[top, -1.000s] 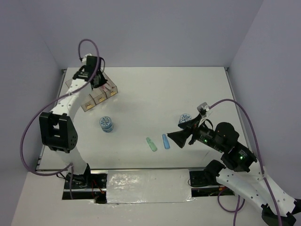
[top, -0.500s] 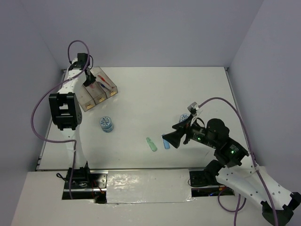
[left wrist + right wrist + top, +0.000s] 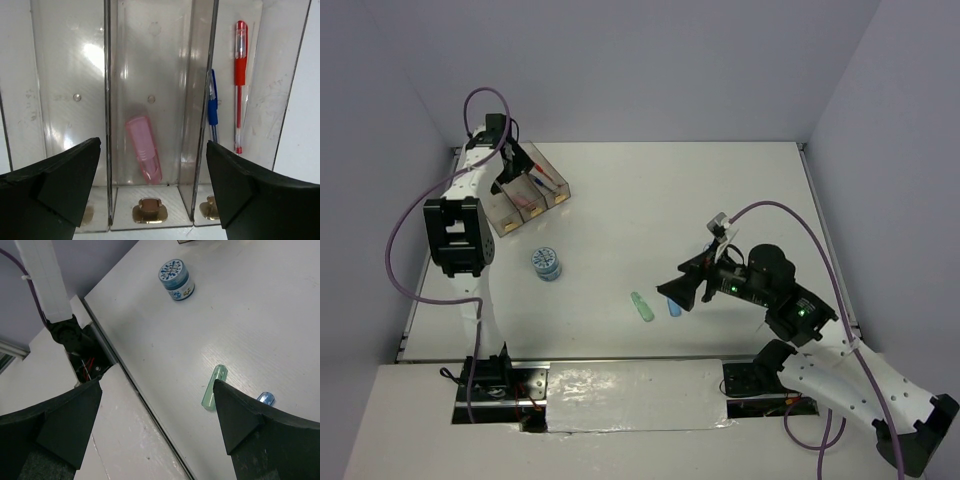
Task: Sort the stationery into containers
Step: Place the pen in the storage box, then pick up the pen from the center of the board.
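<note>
The containers are three clear bins in a row at the table's far left. My left gripper hovers open above them, holding nothing. Below it a pink bar lies in the middle bin. The bin to the right holds a blue pen and a red pen. My right gripper stands open over the table's front middle, beside a green bar. A blue bar is partly hidden by its finger. One blue-white lidded jar stands apart on the left.
The table's near edge with a metal rail and a white front panel lies just below my right gripper. The left arm's base and wiring sit at that edge. Small yellowish metal catches mark the bins' near ends.
My left gripper has opened and let go of the pink bar, which now lies in the middle bin. My right gripper has moved left, over the blue bar and towards the green one.
</note>
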`<move>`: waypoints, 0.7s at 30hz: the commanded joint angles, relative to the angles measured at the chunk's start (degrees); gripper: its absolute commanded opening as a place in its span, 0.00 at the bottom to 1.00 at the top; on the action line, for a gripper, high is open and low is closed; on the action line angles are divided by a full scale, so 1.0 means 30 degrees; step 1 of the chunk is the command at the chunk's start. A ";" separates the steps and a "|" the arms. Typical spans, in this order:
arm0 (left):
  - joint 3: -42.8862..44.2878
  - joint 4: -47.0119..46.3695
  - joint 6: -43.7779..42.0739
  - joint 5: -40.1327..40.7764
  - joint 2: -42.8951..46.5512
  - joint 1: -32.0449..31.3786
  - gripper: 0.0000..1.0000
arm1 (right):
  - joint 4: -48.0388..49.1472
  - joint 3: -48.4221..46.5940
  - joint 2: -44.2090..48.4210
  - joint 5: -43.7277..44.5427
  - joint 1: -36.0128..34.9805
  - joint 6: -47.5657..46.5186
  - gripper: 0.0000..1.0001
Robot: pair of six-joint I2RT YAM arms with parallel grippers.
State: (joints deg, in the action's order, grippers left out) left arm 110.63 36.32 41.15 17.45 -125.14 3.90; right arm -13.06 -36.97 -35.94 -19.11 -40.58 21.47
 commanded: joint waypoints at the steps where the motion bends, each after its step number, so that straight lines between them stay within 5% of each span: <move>1: 0.0538 0.1456 0.0726 0.0131 0.1778 -0.0420 0.99 | 0.0489 -0.0537 0.0438 -0.0017 -0.0010 -0.0214 1.00; 6: -0.4989 0.0905 0.1956 0.1941 0.8041 -0.4828 0.99 | -0.1472 -0.1588 0.1489 0.3111 -0.0009 -0.0275 1.00; 11: -1.2748 0.0578 0.8362 0.5248 1.3819 -1.1162 0.99 | -0.6099 -0.3753 0.2693 1.0109 -0.0010 0.1392 1.00; 14: -1.4463 0.1688 1.2320 0.7157 1.4439 -1.6690 0.99 | -0.8327 -0.4871 0.2695 1.3192 0.0020 0.1865 1.00; 21: -1.3031 0.4740 1.6693 0.7163 1.0723 -2.2332 0.99 | -1.0236 -0.4992 0.2283 1.3609 0.0020 0.2041 1.00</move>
State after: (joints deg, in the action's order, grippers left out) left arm 68.77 45.60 81.87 35.88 -89.91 -58.59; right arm -38.89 -51.83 -28.10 18.22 -40.60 26.50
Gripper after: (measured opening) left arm 0.992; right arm 0.996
